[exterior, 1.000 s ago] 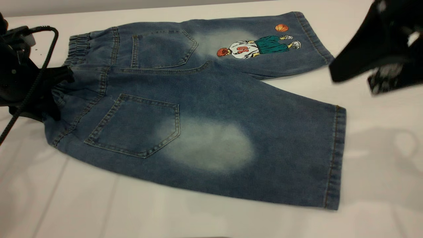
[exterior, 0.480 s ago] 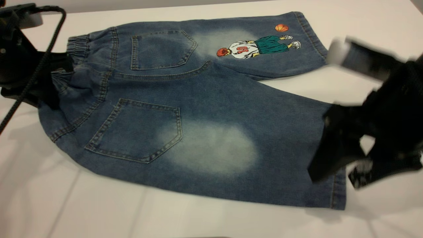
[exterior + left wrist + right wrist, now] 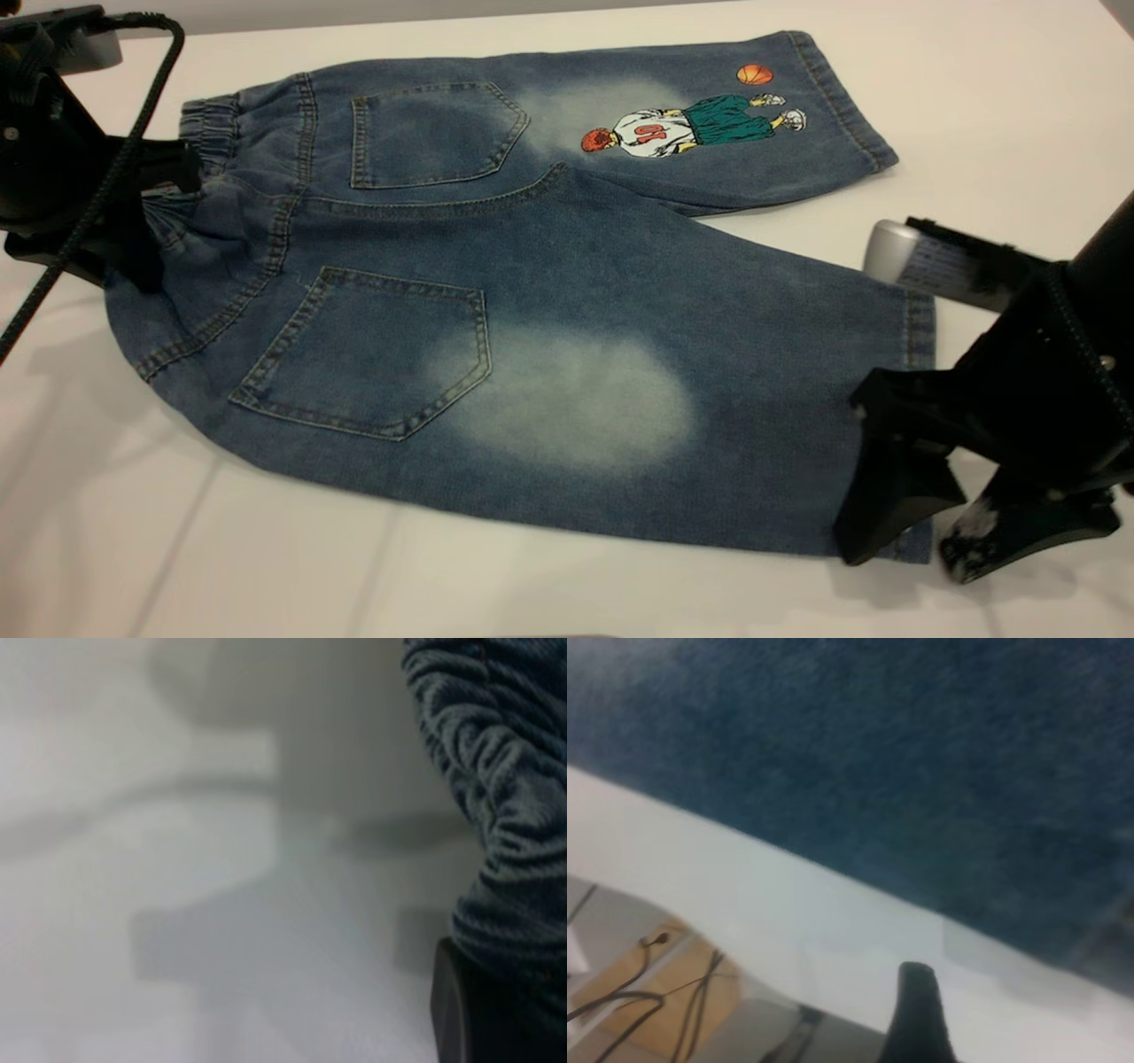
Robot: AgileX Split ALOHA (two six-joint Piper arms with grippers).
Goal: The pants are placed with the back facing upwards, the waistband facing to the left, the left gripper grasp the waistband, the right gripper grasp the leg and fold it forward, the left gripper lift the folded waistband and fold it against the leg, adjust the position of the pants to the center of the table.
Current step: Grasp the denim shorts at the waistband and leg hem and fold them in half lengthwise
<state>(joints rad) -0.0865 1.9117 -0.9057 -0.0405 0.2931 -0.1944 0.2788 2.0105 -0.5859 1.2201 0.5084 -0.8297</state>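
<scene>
Exterior view: left gripper point(image 3: 151, 208) jaws clench the waistband point(image 3: 190, 190); right gripper point(image 3: 921, 523) jaws open at the leg point(image 3: 709, 399).

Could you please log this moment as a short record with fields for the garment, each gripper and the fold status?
garment: short blue denim pants, back up, flat on the white table
waistband: gathered elastic waistband at the exterior view's left
left gripper: plain black left gripper, shut on the waistband
right gripper: black right gripper with scuffed tips, open at the plain leg hem
fold: not yet begun
</scene>
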